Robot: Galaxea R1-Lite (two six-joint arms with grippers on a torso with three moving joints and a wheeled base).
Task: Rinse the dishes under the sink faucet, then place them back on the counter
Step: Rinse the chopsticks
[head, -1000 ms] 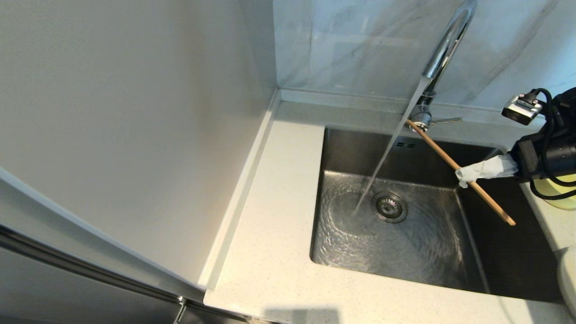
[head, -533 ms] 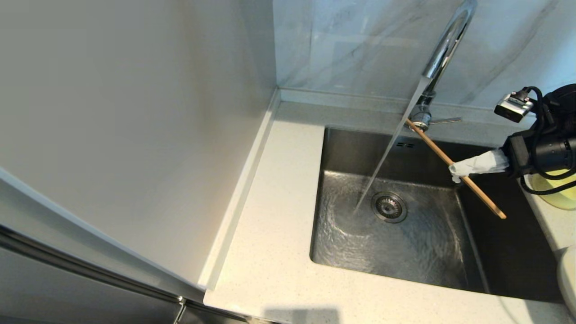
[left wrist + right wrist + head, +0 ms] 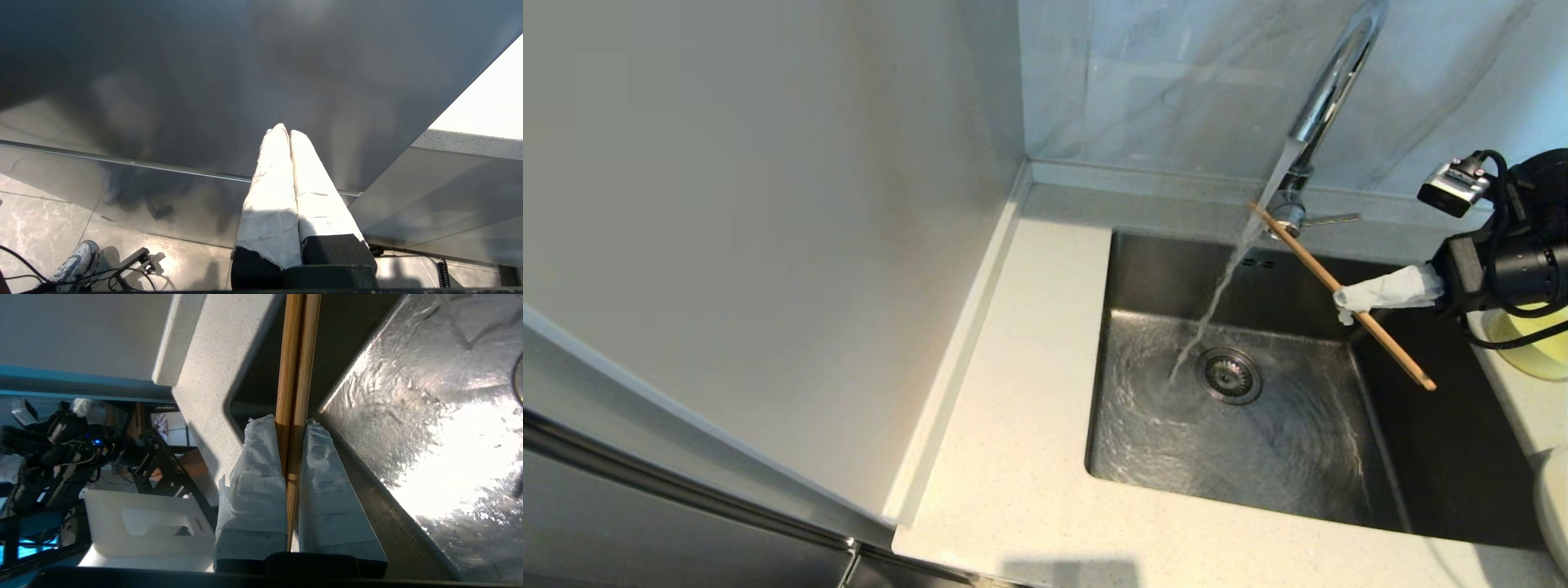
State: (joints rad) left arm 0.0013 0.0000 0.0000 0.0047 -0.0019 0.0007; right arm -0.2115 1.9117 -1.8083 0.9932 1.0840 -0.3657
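Observation:
My right gripper (image 3: 1344, 305) hangs over the sink's (image 3: 1282, 457) right side, shut on the pair of wooden chopsticks (image 3: 1303, 255). Their far tips reach up and back into the water running from the chrome faucet (image 3: 1327, 82), and the stream breaks up there. The right wrist view shows the chopsticks (image 3: 297, 367) clamped side by side between the wrapped fingers (image 3: 255, 465) of that gripper (image 3: 291, 421). The pale-yellow bowl (image 3: 1535, 347) sits on the counter (image 3: 1021, 392) behind the right arm. The plate's (image 3: 1555, 506) rim shows at the right edge. My left gripper (image 3: 286, 131) is parked, shut and empty, before a grey cabinet front.
Water swirls across the basin floor around the strainer drain (image 3: 1229, 376). The faucet's side lever (image 3: 1333, 218) points right. A tall pale panel borders the counter on the left. A white bin (image 3: 143, 522) stands below the counter edge in the right wrist view.
My right gripper has moved a little back with the chopsticks. Their tips have gone from beside the stream into it, and the water now splashes apart.

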